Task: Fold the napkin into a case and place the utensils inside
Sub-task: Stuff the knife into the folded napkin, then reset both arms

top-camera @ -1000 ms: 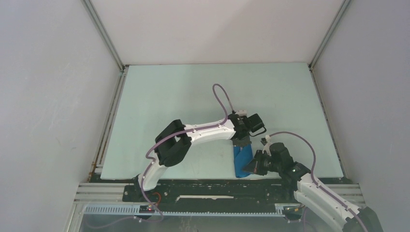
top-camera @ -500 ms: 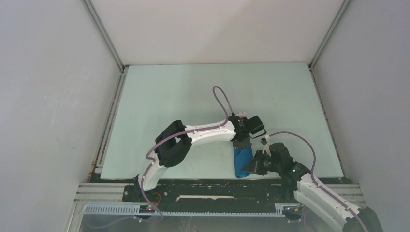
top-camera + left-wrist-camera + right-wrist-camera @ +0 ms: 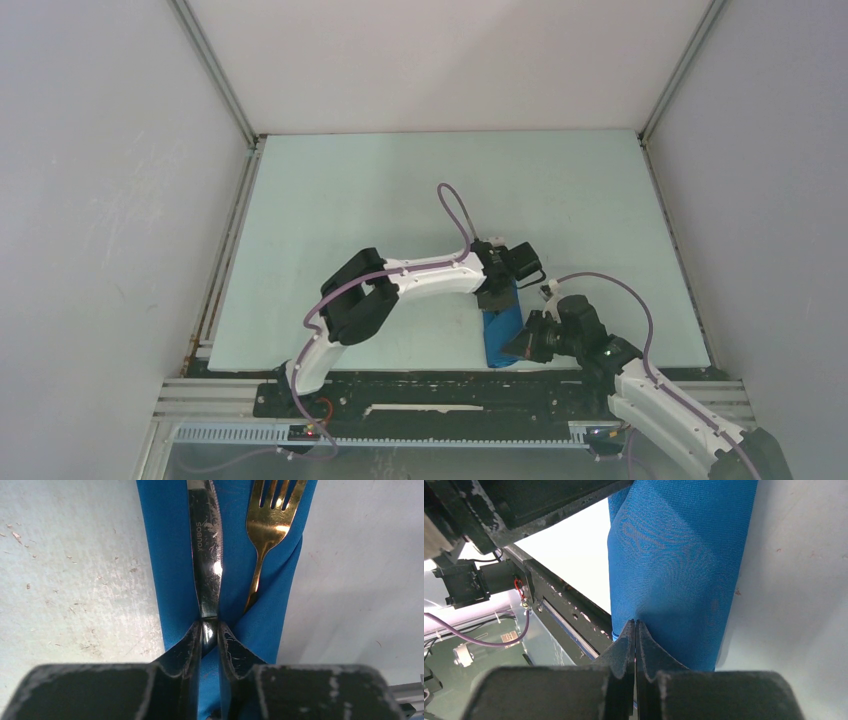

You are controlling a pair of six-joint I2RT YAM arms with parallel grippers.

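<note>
Left gripper (image 3: 210, 630) had slid a little toward the near edge of the table (image 3: 65, 555) over the last second, and its jaws, pressed tight before, had started to part. They stood slightly apart on either side of the knife (image 3: 205, 545), low on its handle, where the blue cloth folds over it. Whether they still pinched the handle or had already let go, I could not tell.

The knife lay lengthwise on the blue case (image 3: 165, 555), with its blade toward the far side. Just to its right lay the gold fork (image 3: 270, 515), its handle already tucked under the fold and its tines showing beyond. The case lay close to the table's near edge, right of centre.

Right gripper (image 3: 635, 630) had not moved. Its fingers were pressed together at the near end of the case. The wrist view did not show whether any cloth was caught between them.

Judging by this, the knife had just been pushed into the pocket and was being released. With both utensils seated, the task looked nearly finished. What remained was for the left arm to withdraw cleanly without dragging the knife out.
</note>
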